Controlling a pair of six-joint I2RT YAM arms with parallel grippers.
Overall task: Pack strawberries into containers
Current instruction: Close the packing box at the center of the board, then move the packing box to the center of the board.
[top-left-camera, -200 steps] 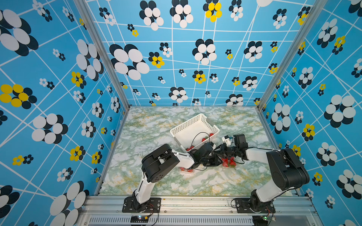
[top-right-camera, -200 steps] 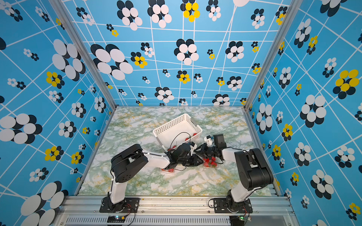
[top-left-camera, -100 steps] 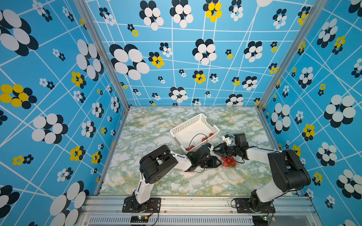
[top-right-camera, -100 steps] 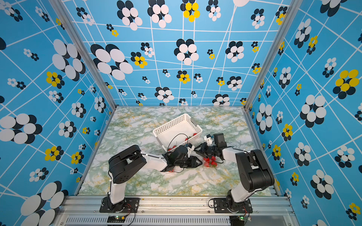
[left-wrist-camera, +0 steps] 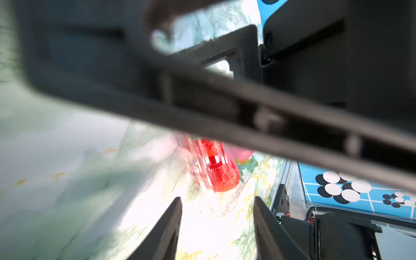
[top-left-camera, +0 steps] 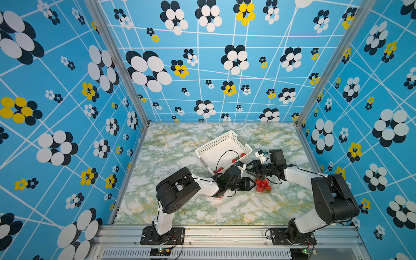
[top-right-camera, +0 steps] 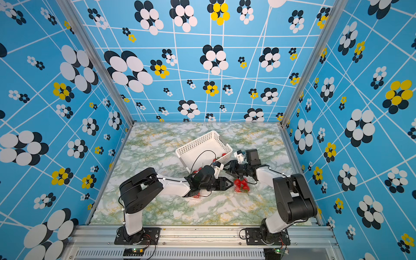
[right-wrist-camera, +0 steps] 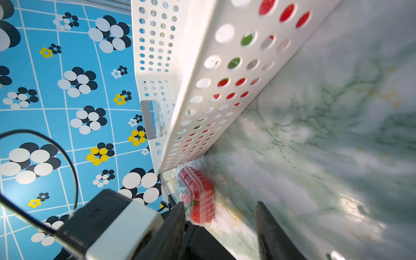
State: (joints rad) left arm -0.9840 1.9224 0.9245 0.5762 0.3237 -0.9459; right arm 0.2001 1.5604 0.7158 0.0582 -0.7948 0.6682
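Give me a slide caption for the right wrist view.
Open right hand above the marble table, white perforated basket alongside, a clear container of strawberries lying just ahead.

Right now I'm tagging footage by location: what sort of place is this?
Probably a robot test cell: flower-patterned blue walls enclose a marbled tabletop, with left arm and right arm bolted to an aluminium rail.
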